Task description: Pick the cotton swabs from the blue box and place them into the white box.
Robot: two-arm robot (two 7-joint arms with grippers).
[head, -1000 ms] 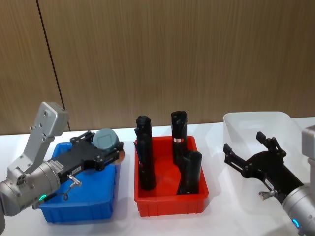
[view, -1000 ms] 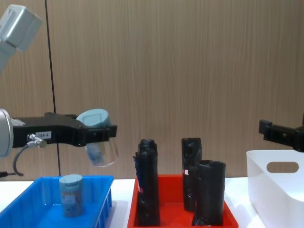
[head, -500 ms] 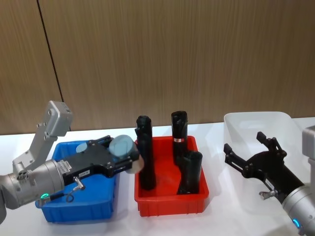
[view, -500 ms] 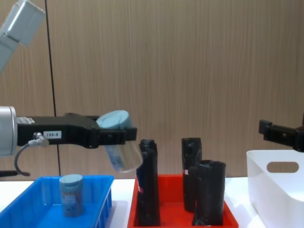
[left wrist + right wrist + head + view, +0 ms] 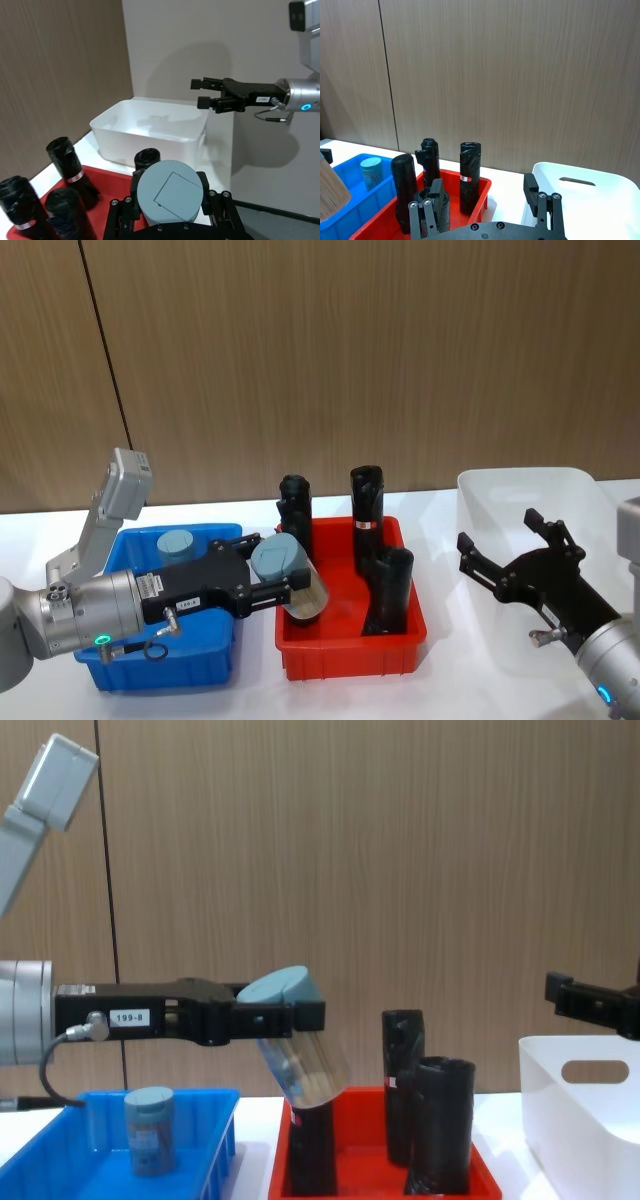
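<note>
Left gripper (image 5: 265, 572): clamped on small clear plastic cotton-swab jar with pale blue-grey lid (image 5: 303, 1070), axis tilted, base hanging over red plastic bin (image 5: 350, 655). Tall white plastic box (image 5: 520, 477): well off to its right, past the bin. Right gripper (image 5: 496, 530): jaws spread, empty, above that box.

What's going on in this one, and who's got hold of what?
The left gripper holds one jar of cotton swabs near its lid. The jar hangs tilted above the left side of the red bin, where the black rolls stand. A second jar stands in the blue box. The right gripper hangs open by the white box, higher than its rim.
</note>
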